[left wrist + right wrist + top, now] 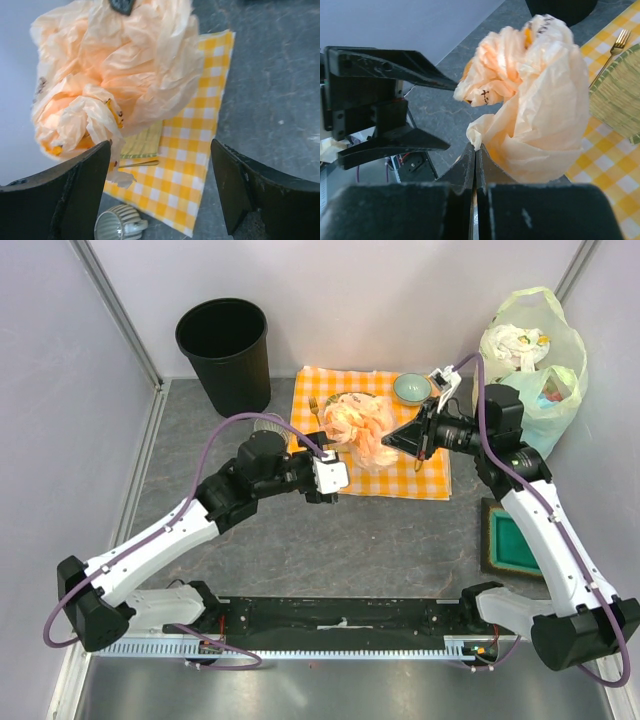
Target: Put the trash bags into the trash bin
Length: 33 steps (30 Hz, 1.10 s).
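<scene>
Peach-orange plastic bag [540, 100], crumpled into a ball, is over the yellow checked cloth [425, 478] near the middle of the far edge. It looks lifted clear of the cloth, not resting on it. The right gripper [476, 152] has its fingers pressed together on a small fold of film at the bag's edge. The left gripper [161, 145] is spread wide with nothing between its fingers; the bag sits just ahead of it, near the left finger.

The black bin [222, 350] stands in the far-left corner, well apart from the bag, and nothing has gone into it yet.

Risks:
- The pinch is on thin, slick film, so the bag may slide out during the carry.
- The path to the bin crosses the left arm, so a collision or snag on the open fingers is likely.
- The bag is puffy, so it may catch on the bin rim and hang outside.
- A trailing handle could drag the fork [620, 39] or knock the grey mug [119, 226] beside the cloth.
</scene>
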### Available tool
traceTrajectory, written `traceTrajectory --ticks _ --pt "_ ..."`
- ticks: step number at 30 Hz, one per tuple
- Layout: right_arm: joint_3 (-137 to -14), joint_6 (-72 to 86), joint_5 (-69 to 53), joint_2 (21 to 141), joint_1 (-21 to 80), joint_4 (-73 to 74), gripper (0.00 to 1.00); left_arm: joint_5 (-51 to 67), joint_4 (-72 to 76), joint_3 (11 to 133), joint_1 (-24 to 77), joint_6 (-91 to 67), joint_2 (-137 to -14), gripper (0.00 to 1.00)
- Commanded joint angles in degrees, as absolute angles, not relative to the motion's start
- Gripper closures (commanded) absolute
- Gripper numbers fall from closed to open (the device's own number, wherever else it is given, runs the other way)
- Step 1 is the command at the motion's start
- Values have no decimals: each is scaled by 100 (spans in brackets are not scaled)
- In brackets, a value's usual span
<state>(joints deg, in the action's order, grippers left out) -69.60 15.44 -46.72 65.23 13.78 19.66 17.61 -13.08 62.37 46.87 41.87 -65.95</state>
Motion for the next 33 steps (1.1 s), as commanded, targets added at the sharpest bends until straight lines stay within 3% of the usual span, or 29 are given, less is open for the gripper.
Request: traceTrajectory --ticks 1,5,10,16,17,18,20,21,27,33 --pt "-6917 1661 -4983 6363 1406 2082 100 538 -379 6091 4834 4772 -6662 14" --pt "-6943 1354 -5018 6363 1406 2478 100 -227 -237 6012 4851 4772 -6653 17" --pt "-6943 1187 -5211 6390 1415 2566 100 -351 -211 5704 4843 5009 -6460 25" --pt "-7057 967 -5625 6521 1406 2812 100 -326 -158 5590 4843 5071 -6548 25" --pt "-7084 923 -5634 6556 1406 2900 100 -256 -210 5625 4843 5089 -6539 31" --pt "-7145 862 -5503 6574 1415 2961 100 -185 -411 5669 4834 5037 -6539 45" --pt "-7224 450 -5135 6653 1406 3267 100 -18 -719 5878 4817 4853 -6460 62" --pt "-7312 213 -4602 6714 1345 3400 100 270 -912 5958 4764 4564 -6390 97" --pt "-7321 -869 -3868 7347 222 3525 100 2081 -2011 5810 3807 3430 -5389 98" --pt "-7366 -1099 -3954 7708 26 3411 100 3470 -3084 6011 2805 3025 -5176 98"
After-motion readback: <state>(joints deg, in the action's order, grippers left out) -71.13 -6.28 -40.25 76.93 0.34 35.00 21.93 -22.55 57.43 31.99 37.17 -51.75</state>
